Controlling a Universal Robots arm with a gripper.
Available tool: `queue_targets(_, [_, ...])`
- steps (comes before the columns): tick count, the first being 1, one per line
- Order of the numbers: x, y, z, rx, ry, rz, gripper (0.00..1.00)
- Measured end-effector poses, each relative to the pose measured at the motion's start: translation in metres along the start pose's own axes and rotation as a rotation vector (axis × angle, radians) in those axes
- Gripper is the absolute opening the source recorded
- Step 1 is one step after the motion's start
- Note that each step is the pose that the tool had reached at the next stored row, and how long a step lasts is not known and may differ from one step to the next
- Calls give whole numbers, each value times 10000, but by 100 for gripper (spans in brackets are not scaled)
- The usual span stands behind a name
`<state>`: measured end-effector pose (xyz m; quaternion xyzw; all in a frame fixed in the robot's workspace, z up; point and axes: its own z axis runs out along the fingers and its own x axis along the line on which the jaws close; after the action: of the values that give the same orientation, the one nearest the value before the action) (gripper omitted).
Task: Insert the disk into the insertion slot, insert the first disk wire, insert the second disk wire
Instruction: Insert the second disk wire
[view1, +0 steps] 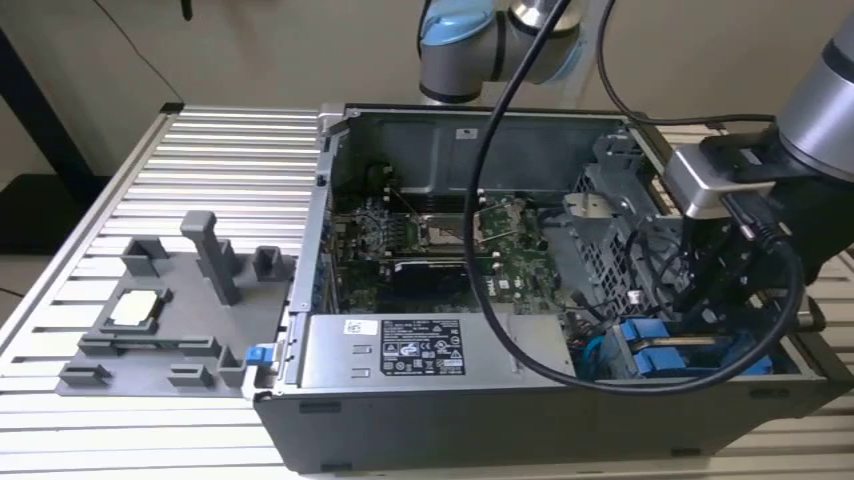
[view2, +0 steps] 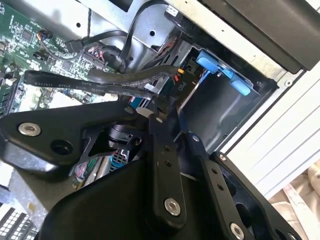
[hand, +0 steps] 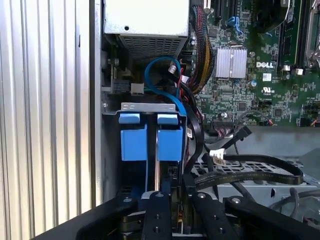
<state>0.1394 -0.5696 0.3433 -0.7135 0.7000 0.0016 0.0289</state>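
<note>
Tool down inside the computer case at its front corner, fingers pinching what looks like a black wire connector at the disk's end. Disk sits in the insertion slot, blue carrier tabs showing. Judging by that, insertion is done and wiring is underway.

End effector lowered, fingers converging.

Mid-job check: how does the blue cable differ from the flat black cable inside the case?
The blue cable is a narrow, flat band; the flat black cable is a broad band. The blue cable loops beside the power-supply box; the flat black cable stretches over the grey metal cage. Both lie inside the case.
</note>
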Motion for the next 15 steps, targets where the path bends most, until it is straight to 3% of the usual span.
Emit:
queue_targets(11, [-13, -13, -339, -1, 2, -1, 24])
queue_targets(15, [-17, -17, -427, -1, 1, 0, 24])
